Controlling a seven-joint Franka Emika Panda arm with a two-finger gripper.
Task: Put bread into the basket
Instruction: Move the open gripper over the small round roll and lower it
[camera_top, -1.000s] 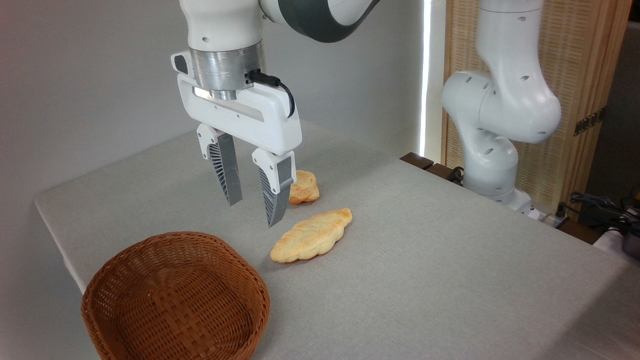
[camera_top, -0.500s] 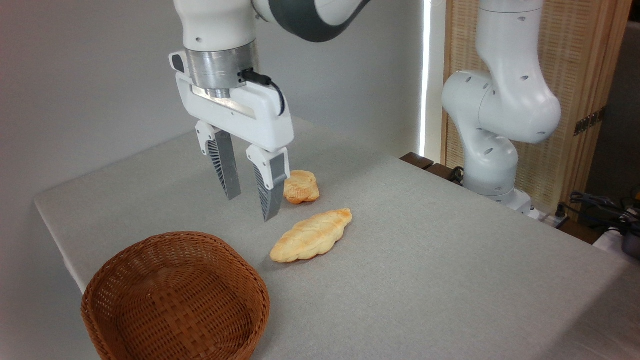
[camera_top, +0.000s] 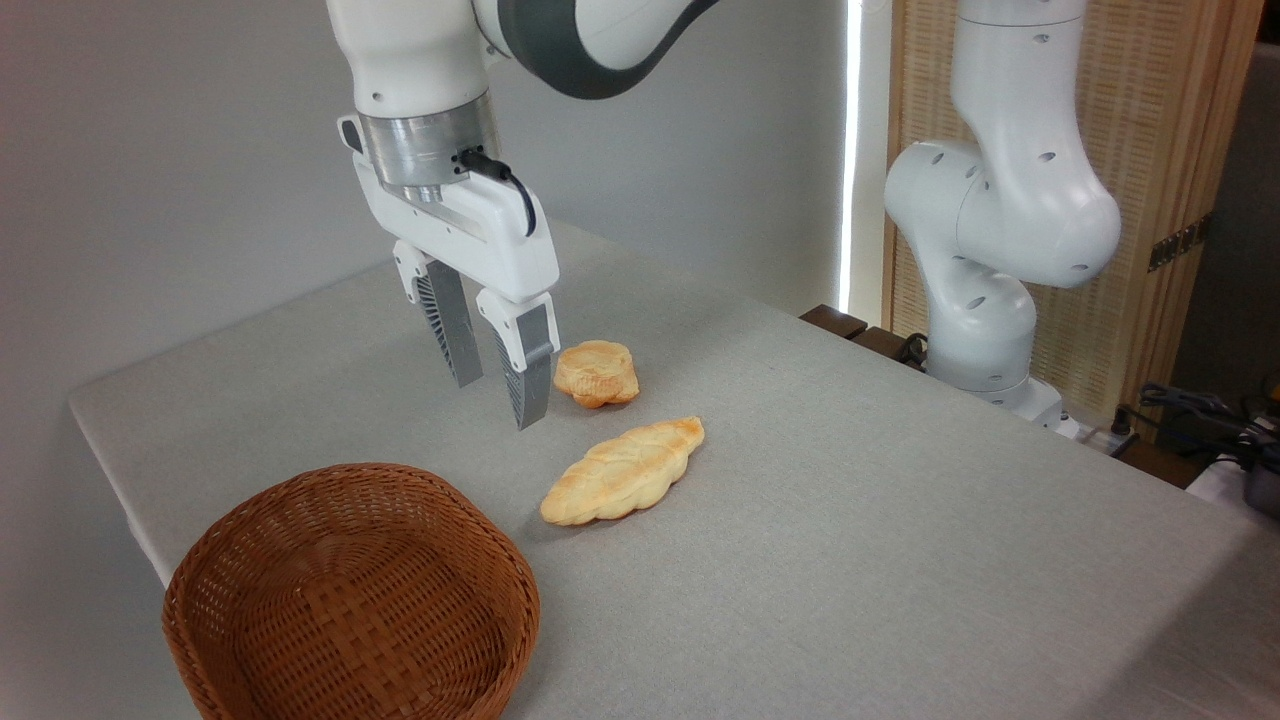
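Observation:
The bread (camera_top: 597, 373), a small lumpy golden-orange bun, lies on the grey table near its middle. My gripper (camera_top: 495, 402) hangs just left of the bun, fingers pointing down and open, with nothing between them. Its near finger (camera_top: 528, 375) stands close beside the bun's left side, tip well above the cloth. The basket (camera_top: 352, 598), round brown wicker with low sides, sits empty at the front left corner of the table.
A longer, paler braided loaf (camera_top: 622, 471) lies between the bun and the basket's right side. The arm's white base (camera_top: 985, 260) stands off the table's right edge. The table's left edge (camera_top: 105, 470) runs close by the basket.
The gripper has moved left and back and turned slightly, uncovering the whole bun. Its fingers look closer together in the picture. Bun, loaf and basket have not moved.

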